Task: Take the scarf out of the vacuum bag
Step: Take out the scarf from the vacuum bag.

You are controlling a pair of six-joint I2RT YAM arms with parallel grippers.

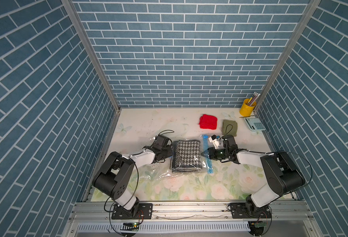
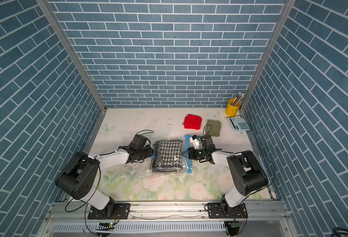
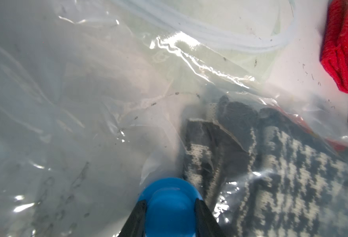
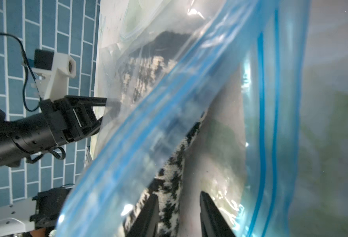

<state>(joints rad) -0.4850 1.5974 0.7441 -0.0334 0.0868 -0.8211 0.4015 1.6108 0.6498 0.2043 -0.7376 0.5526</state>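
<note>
Both arms on the bag, scarf still inside
I see the vacuum bag (image 1: 148,174) lying flat mid-table, with the scarf (image 1: 186,156) inside toward its right end, beside the zip strip (image 1: 205,143). My left gripper (image 3: 170,203) pinches the blue valve cap (image 3: 169,188) just left of the scarf. My right gripper (image 4: 179,194) reaches in at the zip end, fingers apart, the scarf's edge between them

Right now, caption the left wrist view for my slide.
Left gripper clamps the blue valve cap of the clear bag; checked scarf inside, red cloth beyond.
</note>
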